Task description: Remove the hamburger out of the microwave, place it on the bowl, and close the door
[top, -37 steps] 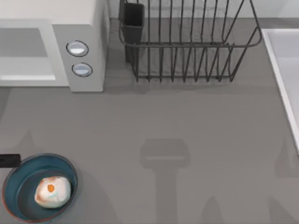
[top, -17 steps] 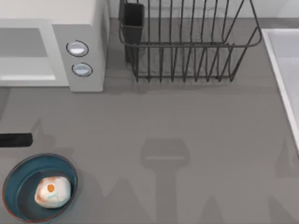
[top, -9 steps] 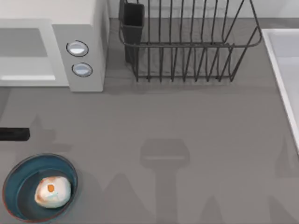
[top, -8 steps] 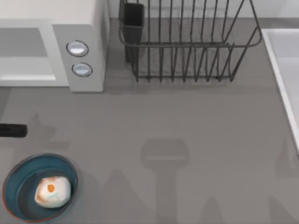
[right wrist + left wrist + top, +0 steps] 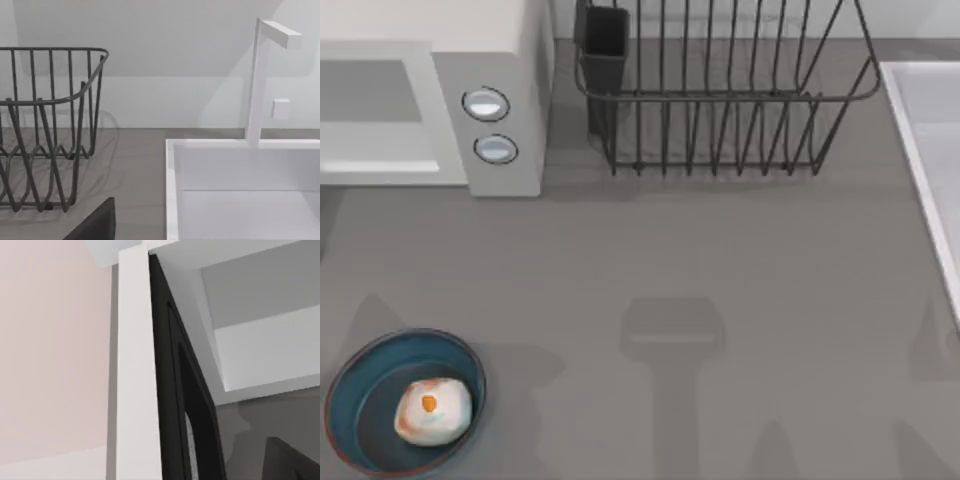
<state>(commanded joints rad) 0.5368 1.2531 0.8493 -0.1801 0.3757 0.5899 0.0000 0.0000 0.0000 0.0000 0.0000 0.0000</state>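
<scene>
The hamburger (image 5: 433, 410) lies inside the bowl (image 5: 360, 385) at the near left corner of the worktop (image 5: 720, 260), resting toward the bowl's right side, so I judge the first two parts of the task done: it is out of the microwave (image 5: 500, 90) and in its place. The microwave stands at the far left of the worktop with its two dials (image 5: 486, 104) facing up toward the top camera and its cavity (image 5: 370, 120) open and bare.

What I judge to be left is the door (image 5: 135, 370). My left wrist camera looks along the white edge of that panel, with its dark inner face just beside it and the pale cavity beyond, so the door stands swung open and my left arm is close beside it. I cannot tell whether my left end effector is wide or narrow.

My right arm is parked over toward the right side of the worktop, its camera facing the black wire dish rack (image 5: 45, 125) and the white sink (image 5: 240, 185) with its tap (image 5: 260, 75). I cannot tell the state of that end effector either.

The next move, as I judge it, is to push the panel round until it shuts against the microwave's front.
</scene>
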